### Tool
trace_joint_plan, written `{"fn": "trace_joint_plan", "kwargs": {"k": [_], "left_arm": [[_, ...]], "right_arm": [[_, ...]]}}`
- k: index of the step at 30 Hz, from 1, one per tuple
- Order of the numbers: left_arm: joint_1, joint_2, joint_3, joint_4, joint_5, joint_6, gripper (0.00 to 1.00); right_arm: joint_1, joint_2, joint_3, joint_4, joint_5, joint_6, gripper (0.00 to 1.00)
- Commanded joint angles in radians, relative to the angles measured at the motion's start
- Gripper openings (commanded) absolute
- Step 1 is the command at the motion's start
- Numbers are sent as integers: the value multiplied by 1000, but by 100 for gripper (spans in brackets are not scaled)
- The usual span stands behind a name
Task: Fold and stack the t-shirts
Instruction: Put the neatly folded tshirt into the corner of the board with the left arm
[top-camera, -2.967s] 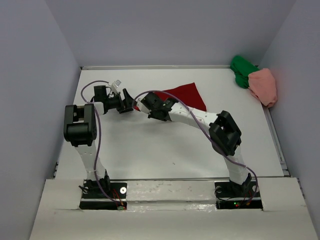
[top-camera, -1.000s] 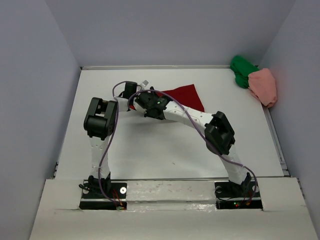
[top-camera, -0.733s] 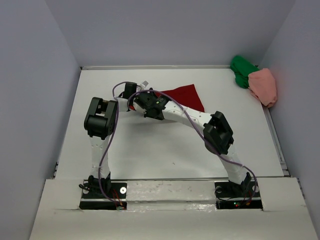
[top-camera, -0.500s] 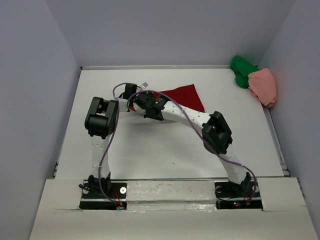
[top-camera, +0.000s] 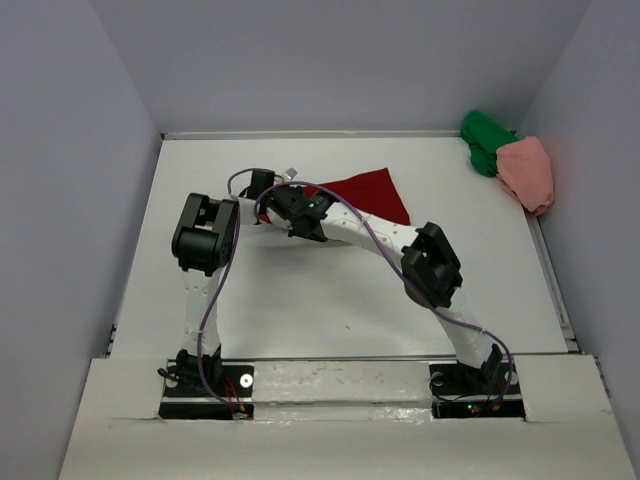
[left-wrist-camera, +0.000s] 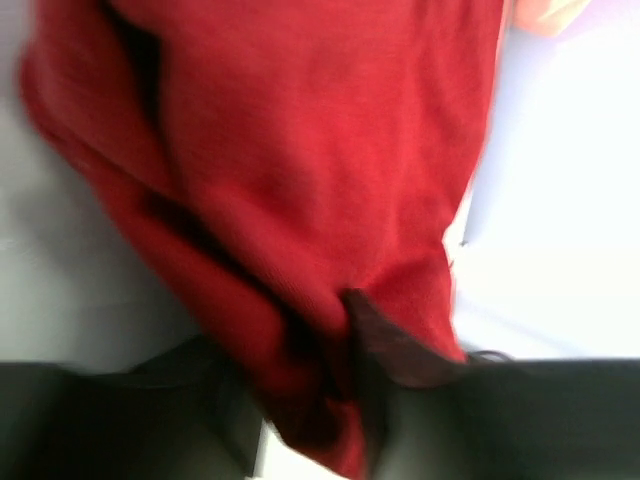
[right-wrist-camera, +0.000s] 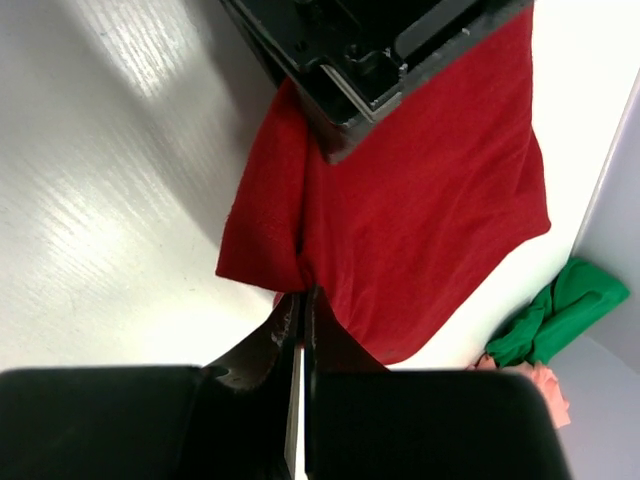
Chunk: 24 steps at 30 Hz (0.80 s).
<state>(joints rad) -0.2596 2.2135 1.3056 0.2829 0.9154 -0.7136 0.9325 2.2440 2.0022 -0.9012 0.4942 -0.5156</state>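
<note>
Left gripper (left-wrist-camera: 340, 400): we pinch the red shirt (right-wrist-camera: 430, 200).
Right gripper (right-wrist-camera: 303, 310): clamped on it too.
Risk: our close-set grips may bunch it.

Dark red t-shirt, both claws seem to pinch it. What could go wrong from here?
The left gripper and right gripper hold the dark red t-shirt at nearly the same spot, so the arms might bump each other.
The right gripper pinches only a thin edge, which may slip out.
The fabric is bunched there, so a fold could come out crooked.
</note>
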Motion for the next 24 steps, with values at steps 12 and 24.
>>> {"fn": "trace_joint_plan", "kwargs": {"k": [12,24], "left_arm": [[-44,84,69,-96,10,43,12],[-36,86,129,-185,-33,155,10]], "right_arm": [[80,26,104,-8,-100,-1,25],[89,-196,162,-272,-617,49,100]]}}
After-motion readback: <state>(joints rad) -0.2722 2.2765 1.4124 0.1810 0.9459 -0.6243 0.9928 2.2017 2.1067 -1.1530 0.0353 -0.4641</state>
